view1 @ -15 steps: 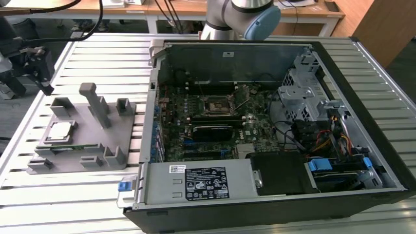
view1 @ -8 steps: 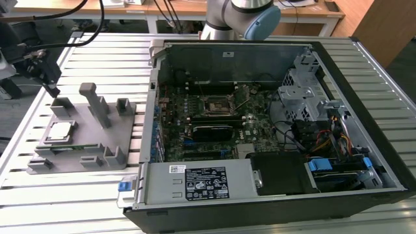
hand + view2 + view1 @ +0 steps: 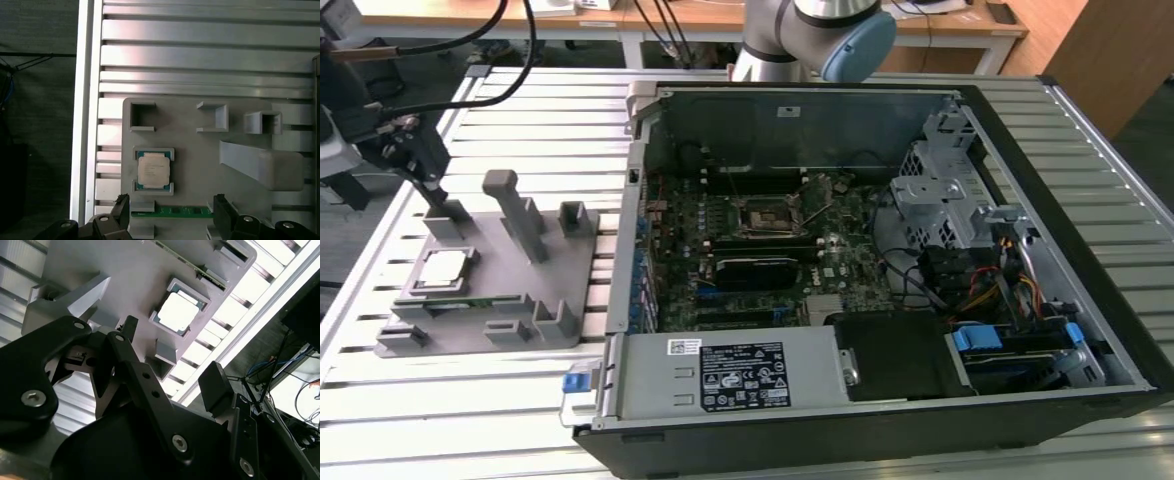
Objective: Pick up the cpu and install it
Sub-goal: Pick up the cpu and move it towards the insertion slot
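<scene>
First wrist view had my jaws spread and empty over the cpu (image 3: 153, 169), seated in its fixture (image 3: 200, 150) pocket, kept square for gripping, I judged

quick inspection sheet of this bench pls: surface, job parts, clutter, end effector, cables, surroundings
surface: slatted aluminium table carrying a grey fixture plate and an open computer case
job's things: cpu lies in its nest on the fixture plate, not gripped; the motherboard socket is inside the case
clutter: green circuit strip lies on the fixture beside the cpu
grippers: end effector open, holding nothing, hovering over the fixture close to the cpu
cables: black cables above the table's far corner; coloured wiring inside the case
surroundings: wooden desks behind the table
</scene>
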{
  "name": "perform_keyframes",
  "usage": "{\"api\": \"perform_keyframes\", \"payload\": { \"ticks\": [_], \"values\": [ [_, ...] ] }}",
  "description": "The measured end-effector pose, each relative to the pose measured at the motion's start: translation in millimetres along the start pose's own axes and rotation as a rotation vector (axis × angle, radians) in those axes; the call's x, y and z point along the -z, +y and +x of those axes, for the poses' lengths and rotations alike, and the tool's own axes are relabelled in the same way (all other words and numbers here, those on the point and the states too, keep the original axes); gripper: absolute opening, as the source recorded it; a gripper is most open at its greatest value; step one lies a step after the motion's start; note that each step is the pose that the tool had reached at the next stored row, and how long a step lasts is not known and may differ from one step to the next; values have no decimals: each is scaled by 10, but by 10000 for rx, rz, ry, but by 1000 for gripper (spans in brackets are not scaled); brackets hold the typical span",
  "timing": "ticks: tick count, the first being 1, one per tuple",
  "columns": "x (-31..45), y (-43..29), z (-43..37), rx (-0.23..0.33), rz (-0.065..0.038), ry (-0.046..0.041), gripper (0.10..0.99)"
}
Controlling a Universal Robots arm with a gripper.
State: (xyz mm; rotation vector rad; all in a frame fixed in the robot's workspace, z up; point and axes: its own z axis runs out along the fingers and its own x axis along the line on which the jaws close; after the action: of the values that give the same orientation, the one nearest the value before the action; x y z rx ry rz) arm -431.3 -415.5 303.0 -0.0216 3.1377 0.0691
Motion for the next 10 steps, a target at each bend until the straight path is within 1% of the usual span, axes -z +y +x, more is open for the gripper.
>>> {"api": "perform_keyframes", "payload": {
  "ticks": [10],
  "values": [
    [-53, -2, 0, -1, 1, -3, 761]
  ]
}}
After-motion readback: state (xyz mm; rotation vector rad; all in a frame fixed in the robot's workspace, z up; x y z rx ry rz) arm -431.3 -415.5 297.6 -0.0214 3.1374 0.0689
